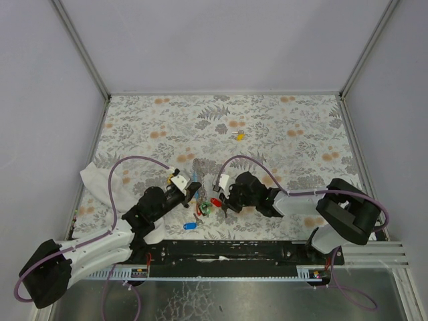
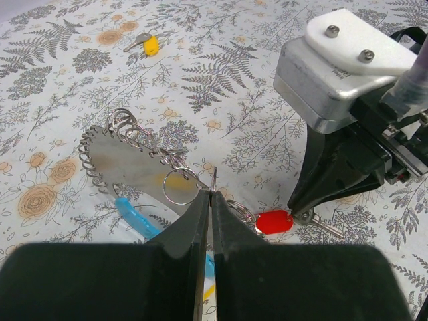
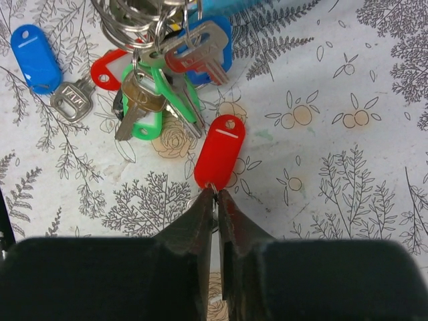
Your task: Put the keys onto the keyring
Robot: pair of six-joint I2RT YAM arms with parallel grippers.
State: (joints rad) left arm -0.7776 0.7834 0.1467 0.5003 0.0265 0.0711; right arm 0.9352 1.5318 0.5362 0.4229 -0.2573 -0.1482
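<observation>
Right claw (image 3: pixel 215 195) nipped onto blade of red key (image 3: pixel 219 152); left claw (image 2: pixel 209 197) pressed shut on a loop of keyring (image 2: pixel 179 188).

Right tips almost together, only the thin blade between them, red head flat on table (image 1: pixel 301 167) just beyond, mid-frame in right wrist view. Left jaws tight together, ring wire rising from between the tips. Keyring low in centre of top view, between the two claws: steel loops, grey coil cord (image 2: pixel 93 160) and light-blue end piece (image 2: pixel 137 215) at left of left wrist view. Cluster (image 3: pixel 157 93) of green, red and blue keys hung on the loops, top left of right wrist view. Blue key (image 3: pixel 35 57) at far left there, apart from the cluster. Yellow key (image 2: pixel 148 45) alone at top left of left wrist view, well apart. White cloth (image 1: pixel 93 177) at left edge of table.
</observation>
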